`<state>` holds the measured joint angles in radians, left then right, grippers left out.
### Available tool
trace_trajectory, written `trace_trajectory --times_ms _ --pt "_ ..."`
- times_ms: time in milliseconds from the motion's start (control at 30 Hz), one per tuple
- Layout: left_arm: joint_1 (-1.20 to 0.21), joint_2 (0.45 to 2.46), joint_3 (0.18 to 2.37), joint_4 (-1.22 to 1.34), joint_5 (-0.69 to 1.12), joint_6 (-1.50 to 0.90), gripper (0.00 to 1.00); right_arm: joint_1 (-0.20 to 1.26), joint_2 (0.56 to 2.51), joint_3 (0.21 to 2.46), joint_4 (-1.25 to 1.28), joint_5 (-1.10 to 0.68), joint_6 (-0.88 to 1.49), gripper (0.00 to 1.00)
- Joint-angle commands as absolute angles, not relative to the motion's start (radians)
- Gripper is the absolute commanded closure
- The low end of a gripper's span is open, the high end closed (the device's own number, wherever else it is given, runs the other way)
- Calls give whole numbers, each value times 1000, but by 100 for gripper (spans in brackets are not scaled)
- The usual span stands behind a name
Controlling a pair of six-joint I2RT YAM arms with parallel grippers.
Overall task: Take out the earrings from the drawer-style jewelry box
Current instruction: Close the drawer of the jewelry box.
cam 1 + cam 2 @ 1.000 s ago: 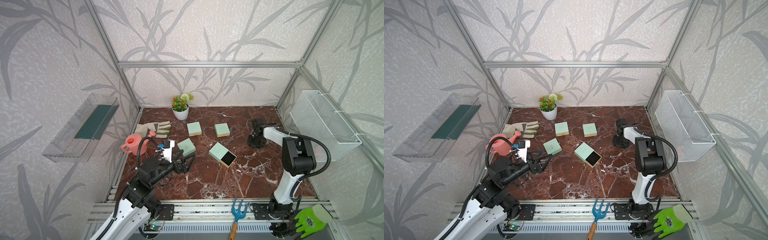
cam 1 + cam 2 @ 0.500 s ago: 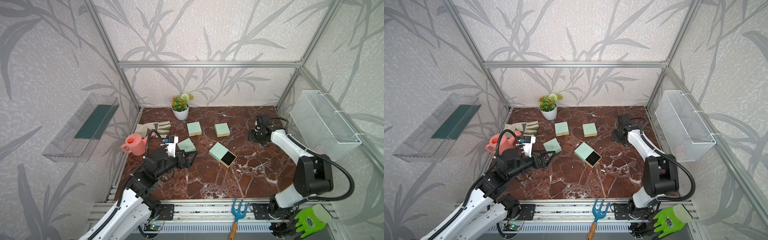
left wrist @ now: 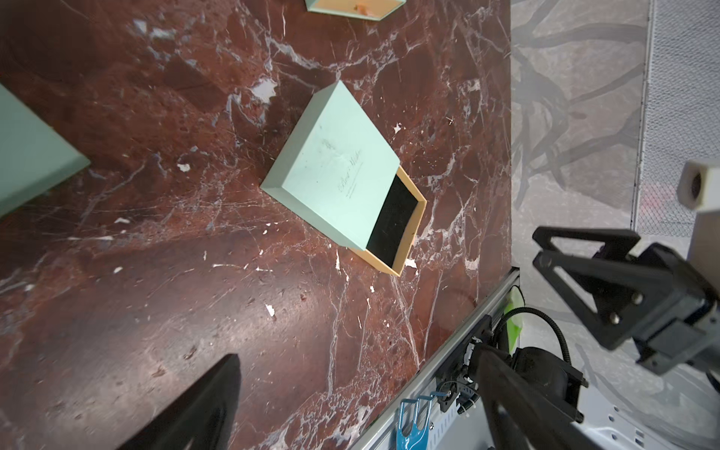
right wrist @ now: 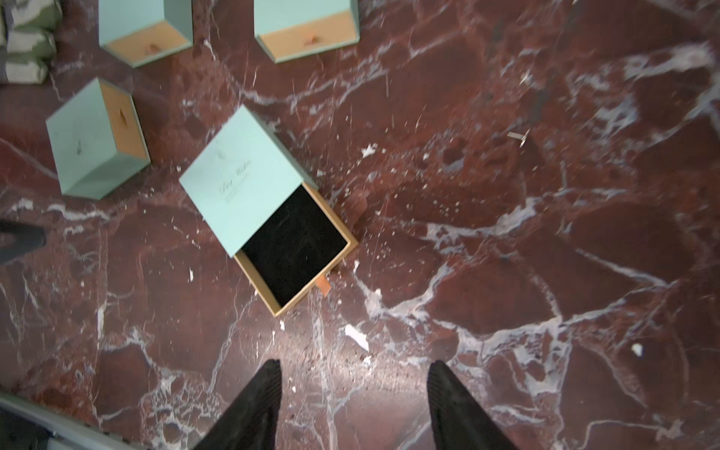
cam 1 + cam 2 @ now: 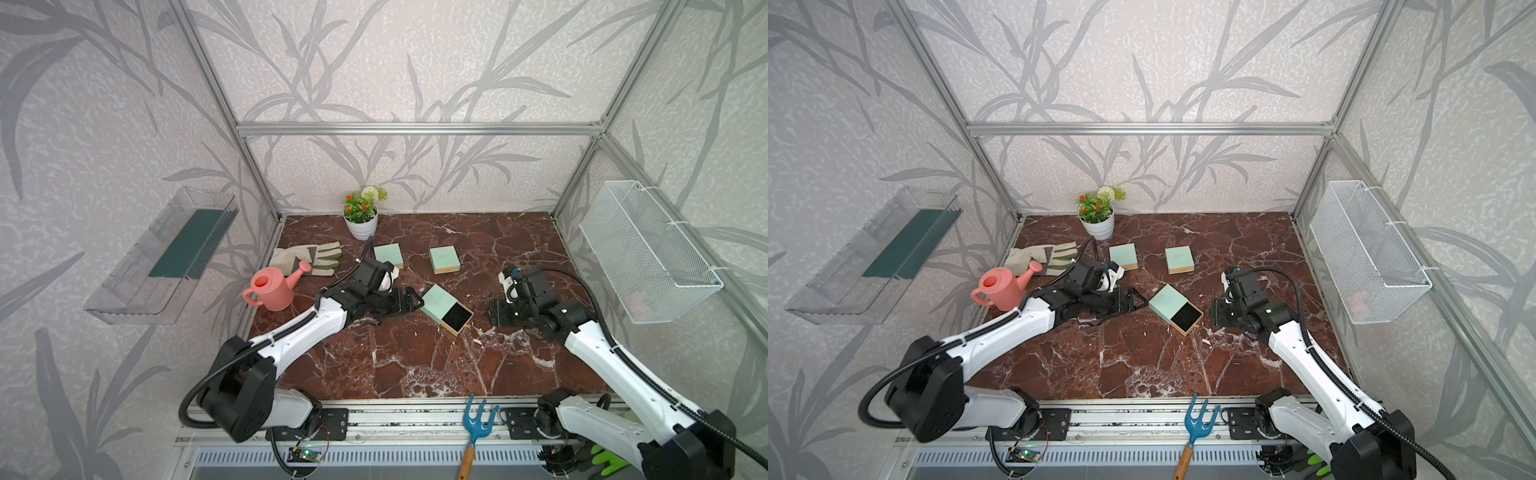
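1 drawer (image 4: 295, 246) partly under sleeve (image 4: 240, 186)

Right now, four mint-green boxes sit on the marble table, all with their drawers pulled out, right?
Not all. Four mint-green boxes sit on the marble table, but only one box has its drawer pulled out; the right wrist view shows the other three shut.

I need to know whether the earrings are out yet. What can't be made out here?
Earrings: right wrist view blurred; none discernible on the drawer's black lining.
Drawer's rear: hidden under the mint-green sleeve, every view.
Fourth box: behind the left arm in both top views.
Pale speck on the marble: too small to identify.
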<state>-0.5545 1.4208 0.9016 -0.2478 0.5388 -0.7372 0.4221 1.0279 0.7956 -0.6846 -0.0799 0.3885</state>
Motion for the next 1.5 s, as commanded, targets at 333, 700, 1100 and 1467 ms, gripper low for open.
trace_trajectory --times_ms 333,700,1100,1467 --pt "-537 1774 1129 -97 582 -740 5 494 1197 676 -491 -97 536 55" --pt "-522 1928 1208 -68 686 -726 5 492 1347 676 -406 -67 580 60" --pt "-522 1966 1184 29 755 -765 5 492 1431 708 -362 -82 580 63" --pt "-525 1985 1175 67 791 -785 5 492 1471 746 -342 -119 575 65"
